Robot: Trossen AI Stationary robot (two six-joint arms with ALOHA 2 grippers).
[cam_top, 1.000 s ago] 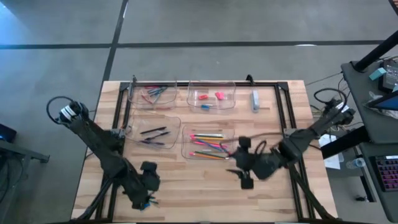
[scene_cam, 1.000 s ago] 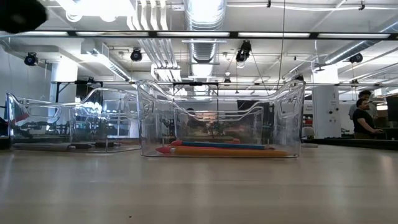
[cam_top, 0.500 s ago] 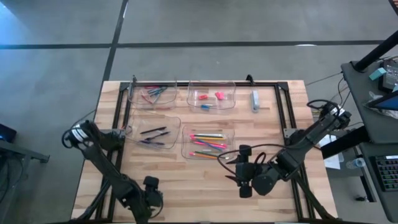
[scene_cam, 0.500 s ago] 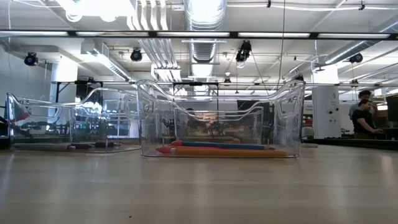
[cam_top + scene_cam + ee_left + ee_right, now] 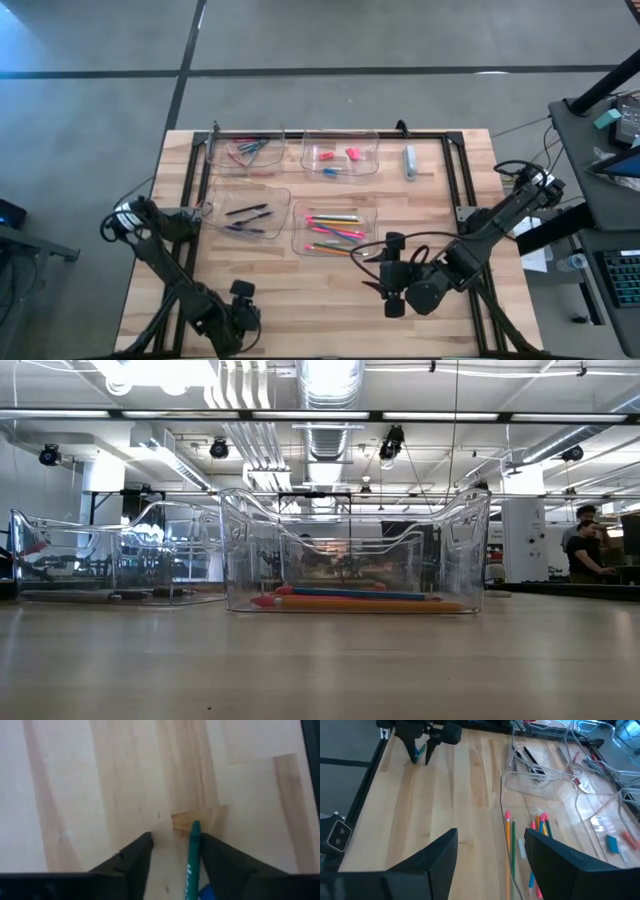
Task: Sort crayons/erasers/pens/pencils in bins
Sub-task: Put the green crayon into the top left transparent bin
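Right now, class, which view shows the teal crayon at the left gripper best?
The left wrist view: the teal crayon lies against the right finger. The right wrist view shows it small and far off; the high and low views do not show it.

Two dark arms, all black links and looping cable.

Both arms are matte black, built of chunky rounded joints on slim straight links. The left arm (image 5: 165, 262) carries a loose black cable loop near its base, with a pale patch on the joint there. The right arm (image 5: 480, 240) trails thin cables too, curling in a loop over its wrist, and shows pale fittings near the shoulder. The right gripper (image 5: 487, 865) has broad, flat black fingers with angled edges; the left gripper (image 5: 172, 857) has similar wedge-shaped black fingers.
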